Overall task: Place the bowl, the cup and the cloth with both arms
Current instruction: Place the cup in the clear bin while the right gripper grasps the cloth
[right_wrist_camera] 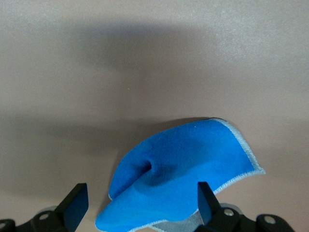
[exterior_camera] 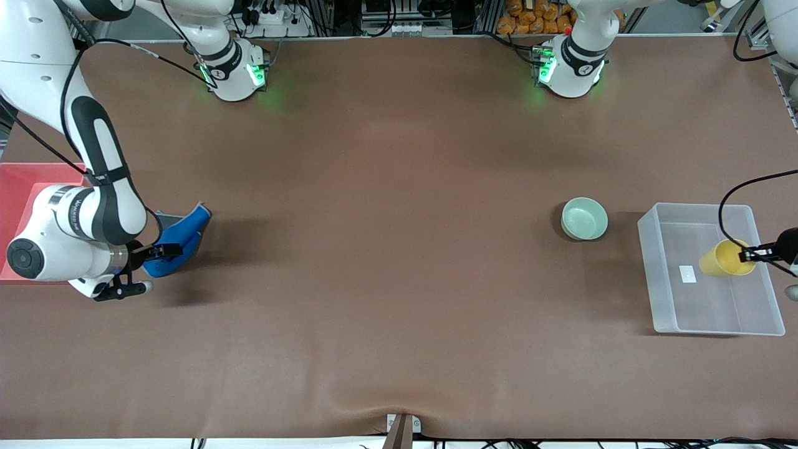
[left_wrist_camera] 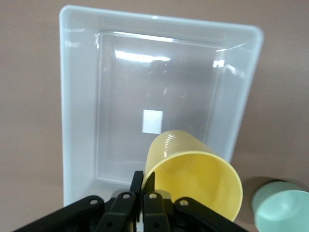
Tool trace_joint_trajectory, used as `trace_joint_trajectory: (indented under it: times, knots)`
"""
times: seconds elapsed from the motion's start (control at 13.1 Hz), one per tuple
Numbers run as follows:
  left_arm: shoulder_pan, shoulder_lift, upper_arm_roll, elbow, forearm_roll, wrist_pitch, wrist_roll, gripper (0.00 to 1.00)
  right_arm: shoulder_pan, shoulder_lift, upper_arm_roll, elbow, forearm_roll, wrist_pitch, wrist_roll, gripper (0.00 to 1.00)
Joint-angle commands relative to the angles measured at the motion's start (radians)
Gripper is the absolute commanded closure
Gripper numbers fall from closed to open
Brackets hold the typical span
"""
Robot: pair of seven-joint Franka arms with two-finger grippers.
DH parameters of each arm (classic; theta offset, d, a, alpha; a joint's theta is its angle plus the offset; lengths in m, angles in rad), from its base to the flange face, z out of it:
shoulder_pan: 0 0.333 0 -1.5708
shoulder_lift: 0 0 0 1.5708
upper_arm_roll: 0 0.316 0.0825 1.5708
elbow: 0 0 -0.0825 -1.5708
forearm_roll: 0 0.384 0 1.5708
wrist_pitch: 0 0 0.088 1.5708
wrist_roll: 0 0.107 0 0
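Observation:
The yellow cup (exterior_camera: 723,259) hangs tilted over the clear plastic bin (exterior_camera: 711,305), with my left gripper (exterior_camera: 751,254) shut on its rim. In the left wrist view one finger sits inside the cup (left_wrist_camera: 193,179) and one outside, the gripper (left_wrist_camera: 145,180) above the bin (left_wrist_camera: 82,96). The mint-green bowl (exterior_camera: 584,218) stands on the table beside the bin, toward the right arm's end. The blue cloth (exterior_camera: 181,240) lies crumpled at the right arm's end. My right gripper (exterior_camera: 146,269) is open, its fingers on either side of the cloth (right_wrist_camera: 183,169); the gripper (right_wrist_camera: 141,197) holds nothing.
A pink tray (exterior_camera: 25,187) lies at the right arm's end of the table, partly under that arm. The bowl (left_wrist_camera: 282,210) shows close to the bin's corner. A white label (exterior_camera: 687,274) lies on the bin's floor.

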Motion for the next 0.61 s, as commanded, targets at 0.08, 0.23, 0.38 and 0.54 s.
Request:
trace_joint_trajectory:
  times: [0.08, 0.23, 0.38, 0.54]
  knots:
    - [0.004, 0.117, 0.008, 0.046, -0.092, 0.072, 0.064, 1.0, 0.007, -0.031, 0.007, -0.084, 0.009, 0.079, 0.001, 0.0]
    - [0.013, 0.151, 0.008, 0.045, -0.173, 0.138, 0.085, 1.0, 0.006, -0.115, 0.007, -0.257, 0.009, 0.248, -0.002, 0.0]
    - [0.001, 0.188, 0.007, 0.045, -0.21, 0.193, 0.075, 1.0, 0.006, -0.163, 0.007, -0.364, 0.009, 0.361, -0.007, 0.0]
    - [0.004, 0.205, 0.007, 0.043, -0.212, 0.221, 0.089, 1.0, 0.007, -0.166, 0.007, -0.369, 0.008, 0.363, -0.01, 0.0]
